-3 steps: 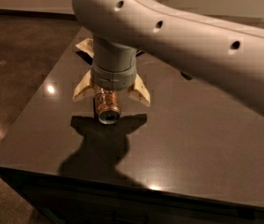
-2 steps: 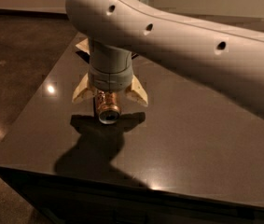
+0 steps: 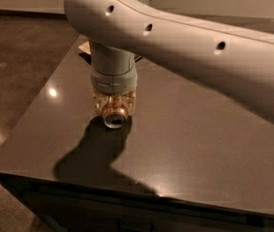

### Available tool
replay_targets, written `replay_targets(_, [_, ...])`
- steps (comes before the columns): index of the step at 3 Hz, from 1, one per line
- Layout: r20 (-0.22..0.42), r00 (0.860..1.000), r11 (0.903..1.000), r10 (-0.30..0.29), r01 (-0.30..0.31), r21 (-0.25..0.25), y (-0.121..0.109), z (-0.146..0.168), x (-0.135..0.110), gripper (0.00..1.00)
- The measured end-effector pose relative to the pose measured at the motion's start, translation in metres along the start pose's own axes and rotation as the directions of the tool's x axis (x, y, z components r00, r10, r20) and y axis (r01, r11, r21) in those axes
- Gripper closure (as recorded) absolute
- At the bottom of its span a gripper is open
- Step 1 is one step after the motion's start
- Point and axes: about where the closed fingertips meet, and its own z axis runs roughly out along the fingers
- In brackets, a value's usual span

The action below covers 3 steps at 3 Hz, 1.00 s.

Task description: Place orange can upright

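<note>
Tool (image 3: pixel 114 109) is clamping the orange can (image 3: pixel 115 118) sideways, its end facing camera, low over the worktop (image 3: pixel 199 144); wrist is likely needing a turn to stand it.

You're likely in a lab or office: a dark glossy counter (image 3: pixel 199 144) stands on a polished concrete floor (image 3: pixel 15 47). Your gripper (image 3: pixel 115 110) sits low over it, clasping the can (image 3: pixel 115 119).

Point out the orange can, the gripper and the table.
orange can (image 3: pixel 114 119): camera view, its silver end.
gripper (image 3: pixel 114 107): camera view, midway between the jaws holding the orange can, just above the table.
table (image 3: pixel 199 129): camera view, bare dark top.
</note>
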Motion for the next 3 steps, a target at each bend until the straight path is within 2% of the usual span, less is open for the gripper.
replay_targets(1, [0.01,1.0,1.0,-0.001,0.001,-0.003,0.0,-0.001,0.0,0.81])
replay_targets(2, [0.076,0.995,0.9976,0.063,-0.065,0.025,0.0,-0.012,0.003,1.0])
replay_targets(3, [0.225,0.954,0.9695,0.2,-0.226,0.095,0.0,-0.035,0.013,1.0])
